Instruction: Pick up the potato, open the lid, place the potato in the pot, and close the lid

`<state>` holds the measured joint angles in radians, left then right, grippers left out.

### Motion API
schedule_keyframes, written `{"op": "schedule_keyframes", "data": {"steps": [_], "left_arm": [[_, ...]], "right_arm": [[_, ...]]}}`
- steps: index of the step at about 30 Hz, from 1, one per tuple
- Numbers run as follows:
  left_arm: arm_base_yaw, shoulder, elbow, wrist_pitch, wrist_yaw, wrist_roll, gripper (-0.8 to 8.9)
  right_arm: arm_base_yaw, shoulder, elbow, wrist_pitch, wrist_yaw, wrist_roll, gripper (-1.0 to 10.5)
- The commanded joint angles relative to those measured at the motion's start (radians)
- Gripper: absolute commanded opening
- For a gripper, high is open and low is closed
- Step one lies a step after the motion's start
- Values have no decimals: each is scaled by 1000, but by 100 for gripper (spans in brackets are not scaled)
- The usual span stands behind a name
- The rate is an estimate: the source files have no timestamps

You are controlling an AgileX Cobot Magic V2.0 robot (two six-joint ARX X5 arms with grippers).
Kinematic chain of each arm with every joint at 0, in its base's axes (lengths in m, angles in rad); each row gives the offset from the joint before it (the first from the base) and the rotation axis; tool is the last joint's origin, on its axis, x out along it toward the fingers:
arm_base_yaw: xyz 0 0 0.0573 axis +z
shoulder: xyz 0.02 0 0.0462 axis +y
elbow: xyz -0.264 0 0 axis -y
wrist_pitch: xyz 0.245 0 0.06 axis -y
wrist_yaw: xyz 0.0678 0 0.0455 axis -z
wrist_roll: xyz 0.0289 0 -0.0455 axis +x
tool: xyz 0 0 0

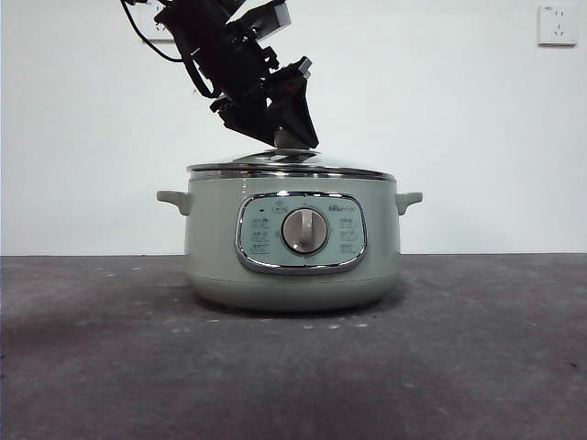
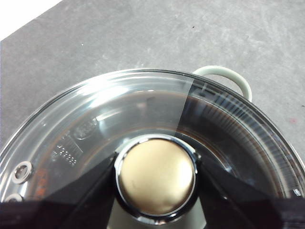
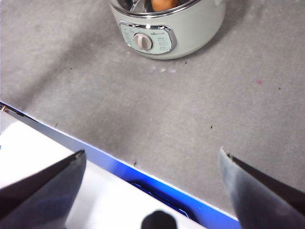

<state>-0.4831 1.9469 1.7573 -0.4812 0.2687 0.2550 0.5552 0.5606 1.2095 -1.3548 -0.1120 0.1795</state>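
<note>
The sage-green pot (image 1: 293,266) stands mid-table with its dial panel facing the front view. The glass lid (image 1: 289,166) lies flat on its rim. My left gripper (image 1: 292,139) comes down from the upper left and is shut on the lid's knob (image 2: 156,176), one jaw touching each side. Through the lid (image 2: 119,109) the dark pot interior shows. In the right wrist view the pot (image 3: 190,28) is far off, and the orange potato (image 3: 164,4) shows inside it. My right gripper (image 3: 151,151) hangs open over the table's near edge, holding nothing.
The grey table (image 1: 477,348) spreads around the pot. One side handle (image 2: 228,76) sticks out beyond the lid rim. A wall socket (image 1: 558,25) sits high at the back right. A white and blue strip (image 3: 95,162) borders the table below the right gripper.
</note>
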Motion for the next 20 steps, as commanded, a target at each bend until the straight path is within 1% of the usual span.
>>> {"op": "schedule_keyframes", "data": {"steps": [1,9,13,15,20], "left_arm": [[-3,18,3,27,0,7,-8],[-2,19,3,22,2,8,-8],[-2,19,3,35,47,-5,-8],[-2,19,3,41,49,-17,-8],[0,19,2,40,48,-16,-8]], "right_arm": [[2,-3,-8,-26,1,0,468],[2,-3,-8,-26,10,0,468],[2,-3,-8,-26,15,0,468],[2,-3,-8,-26,15,0,468],[2,-3,-8,-26,15,0,468]]}}
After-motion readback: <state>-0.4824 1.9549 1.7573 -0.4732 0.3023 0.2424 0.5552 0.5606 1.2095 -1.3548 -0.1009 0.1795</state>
